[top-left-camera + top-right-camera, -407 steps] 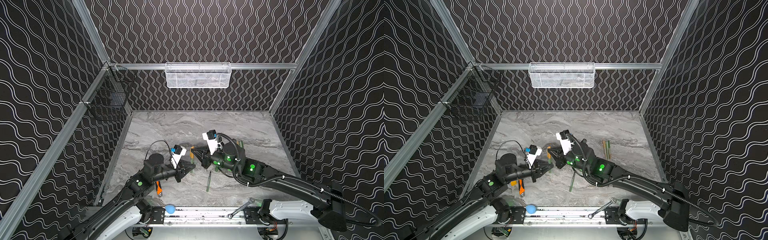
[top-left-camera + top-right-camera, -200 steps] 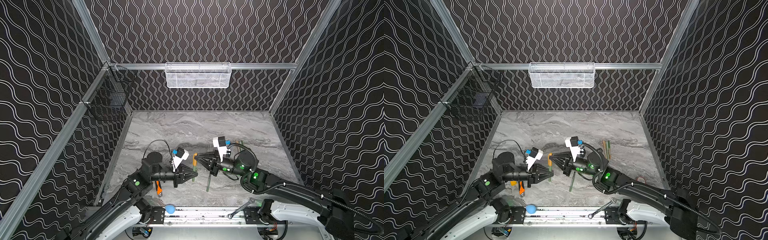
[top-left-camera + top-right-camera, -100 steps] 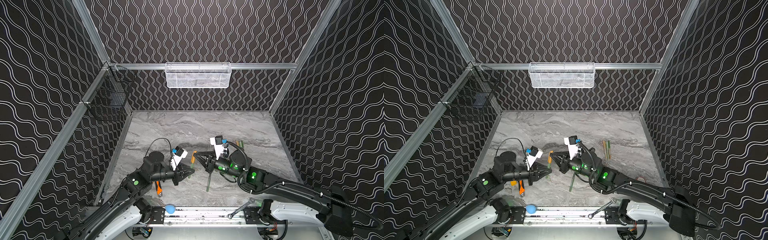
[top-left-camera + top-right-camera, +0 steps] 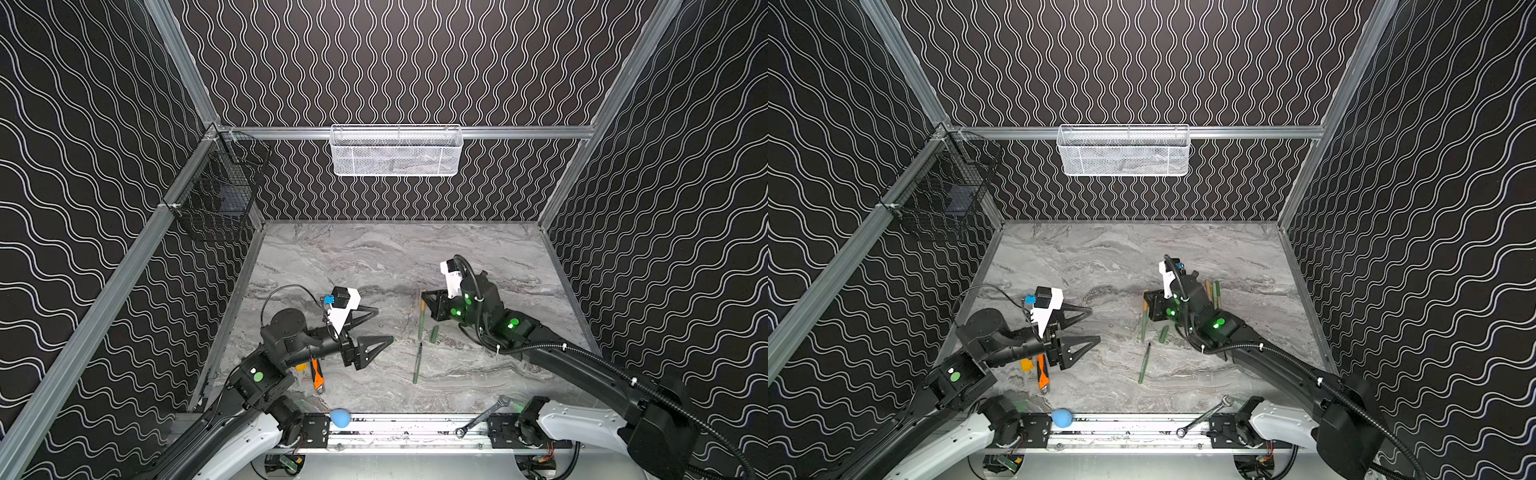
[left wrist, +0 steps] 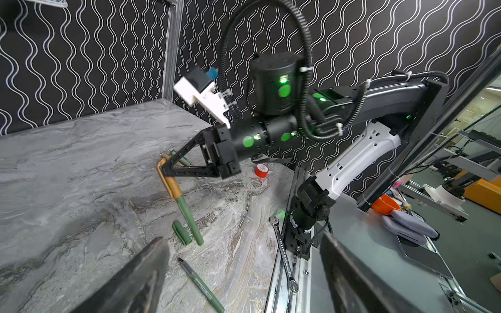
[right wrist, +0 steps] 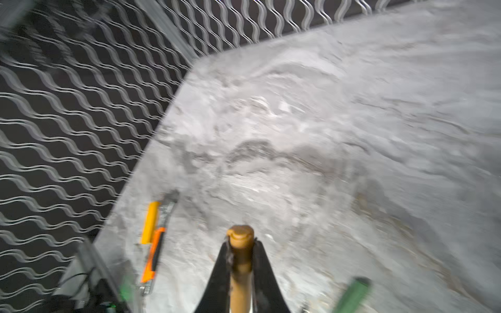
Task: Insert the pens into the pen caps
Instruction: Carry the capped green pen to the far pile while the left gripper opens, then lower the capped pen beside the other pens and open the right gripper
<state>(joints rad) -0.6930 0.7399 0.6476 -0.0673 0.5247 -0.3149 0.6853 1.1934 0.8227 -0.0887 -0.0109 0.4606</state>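
Mia: Since half a second ago the left gripper (image 4: 376, 329) has let go and backed away; in both top views its jaws gape wide, empty. The right gripper (image 4: 424, 297) has swung off with the pen (image 4: 420, 324), clamped on its tan cap (image 4: 422, 305).
Tom: So that pair looks joined. Where is it?
Mia: Held well above the table, where the loose green cap (image 4: 434, 333) lies.
Tom: Left wrist view?
Mia: A bare green pen (image 5: 202, 286) lies near that loose cap, likely next. The wrench (image 5: 283, 252) sits farther from it, out of the way.
Tom: Right wrist view?
Mia: Blurred, yet the tan cap shows pinched between closed jaws. The knife (image 6: 153, 257) and yellow block (image 6: 150, 226) lie well apart from the loose cap; nothing blocks.
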